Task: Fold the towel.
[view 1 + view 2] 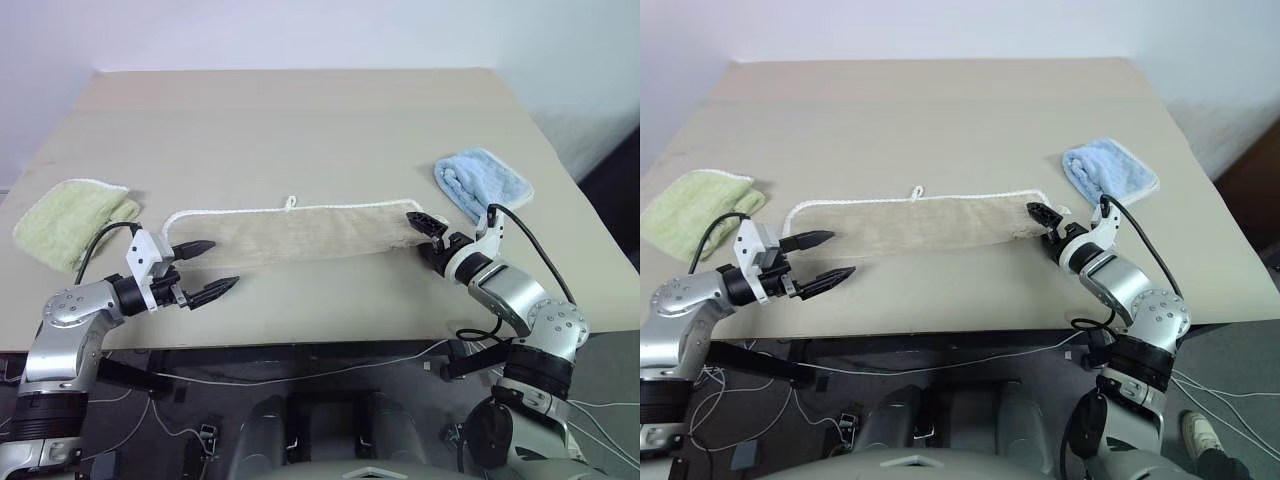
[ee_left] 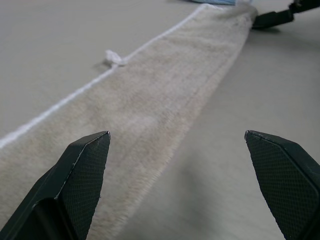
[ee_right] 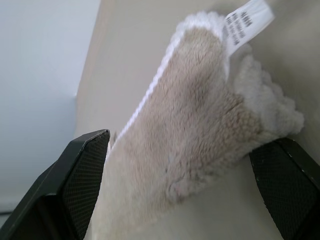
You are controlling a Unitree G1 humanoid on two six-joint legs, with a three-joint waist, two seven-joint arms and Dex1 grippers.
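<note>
Currently on the table (image 1: 300, 120): one beige towel (image 1: 300, 235), a long strip lying flat across the middle, my left gripper (image 1: 212, 268) spread wide at one end and my right gripper (image 1: 428, 238) spread wide around the other end's corner, nothing clamped.

Even, soft, bright light; faint shadows; wrist views blurred up close.

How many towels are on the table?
3: a green towel at the table's left edge, a long beige towel across the middle, and a blue towel on the right.
</note>
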